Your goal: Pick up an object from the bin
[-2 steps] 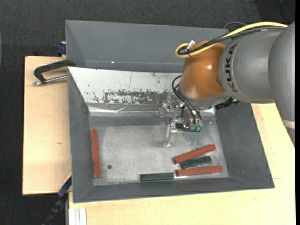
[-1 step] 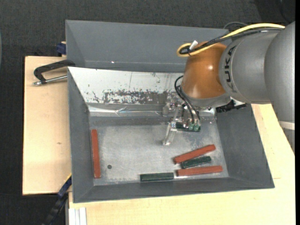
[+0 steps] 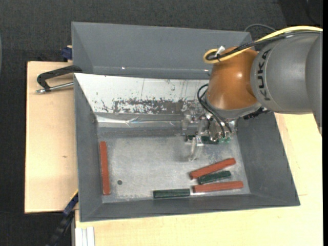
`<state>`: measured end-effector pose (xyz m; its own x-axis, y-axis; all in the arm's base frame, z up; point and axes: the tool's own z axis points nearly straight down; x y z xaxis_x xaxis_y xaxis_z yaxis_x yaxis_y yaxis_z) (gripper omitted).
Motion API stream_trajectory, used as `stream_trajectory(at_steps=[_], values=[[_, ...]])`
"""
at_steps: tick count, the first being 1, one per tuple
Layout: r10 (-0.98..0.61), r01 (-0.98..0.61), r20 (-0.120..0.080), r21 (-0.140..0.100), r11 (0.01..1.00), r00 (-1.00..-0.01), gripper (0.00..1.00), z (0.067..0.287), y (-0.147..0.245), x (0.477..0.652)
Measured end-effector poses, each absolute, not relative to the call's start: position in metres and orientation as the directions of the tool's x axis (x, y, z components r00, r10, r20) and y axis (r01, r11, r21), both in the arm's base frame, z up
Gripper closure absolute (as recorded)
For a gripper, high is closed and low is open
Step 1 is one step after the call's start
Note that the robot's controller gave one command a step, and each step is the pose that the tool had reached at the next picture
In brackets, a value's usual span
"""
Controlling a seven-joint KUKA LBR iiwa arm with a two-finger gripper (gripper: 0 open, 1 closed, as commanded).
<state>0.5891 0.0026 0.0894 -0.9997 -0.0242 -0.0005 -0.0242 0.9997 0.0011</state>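
claw [image 3: 196,146]: can't tell how open. red bar [image 3: 212,168] just beyond it looks light and stiff; grip mid-length.

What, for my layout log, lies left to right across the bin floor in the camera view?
Red stick at left wall, small dark dot, dark green bar, cluster of red and green bars.

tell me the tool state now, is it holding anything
tool: cannot be told whether open or closed, nor whether anything is held. It hangs just above the nearest red bar.
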Motion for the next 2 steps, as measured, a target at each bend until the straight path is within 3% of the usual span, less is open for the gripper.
stream_trajectory(at_steps=[1, 2], values=[[0.077, 0.077, -0.002, 0.002, 0.997, -0.997, 0.0, 0.08, -0.061, 0.566], [0.094, 0.094, -0.003, -0.003, 0.996, -0.996, 0.0, 0.083, -0.078, 0.563]])
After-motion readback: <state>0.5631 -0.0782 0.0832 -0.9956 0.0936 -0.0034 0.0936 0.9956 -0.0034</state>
